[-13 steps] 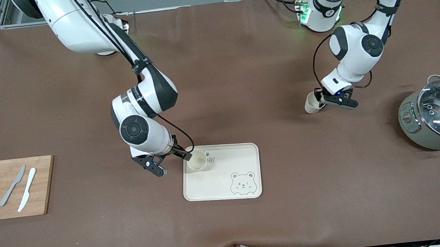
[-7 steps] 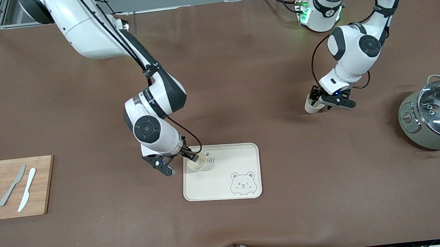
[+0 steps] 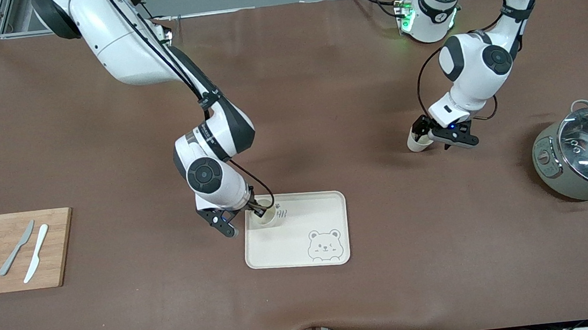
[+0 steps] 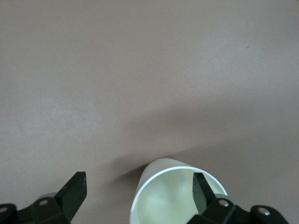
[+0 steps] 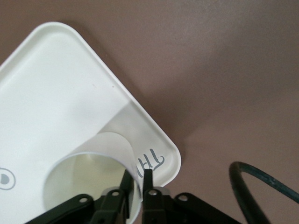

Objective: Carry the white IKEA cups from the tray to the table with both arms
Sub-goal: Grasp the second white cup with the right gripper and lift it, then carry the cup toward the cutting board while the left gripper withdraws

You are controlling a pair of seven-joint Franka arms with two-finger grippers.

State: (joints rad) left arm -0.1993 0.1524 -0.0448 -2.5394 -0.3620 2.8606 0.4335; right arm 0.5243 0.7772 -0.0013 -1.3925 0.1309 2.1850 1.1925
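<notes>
One white cup [image 3: 265, 217] stands on the beige bear tray [image 3: 301, 242], in the corner toward the right arm. My right gripper [image 3: 260, 209] is shut on its wall, one finger inside and one outside, as the right wrist view shows at the gripper [image 5: 138, 175], cup [image 5: 84, 179] and tray [image 5: 56, 84]. The second white cup [image 3: 415, 142] stands on the brown table toward the left arm's end. My left gripper [image 3: 427, 133] is open at it. In the left wrist view one finger [image 4: 200, 189] is inside the cup [image 4: 161, 200] and the other is wide outside.
A grey lidded pot [image 3: 584, 158] stands at the left arm's end of the table. A wooden cutting board [image 3: 11, 251] with two knives and lemon slices lies at the right arm's end. A black cable [image 5: 252, 186] hangs by the right gripper.
The right arm has come down at the tray and its gripper has closed on the cup in the tray corner. The left gripper has shifted slightly at its cup.
</notes>
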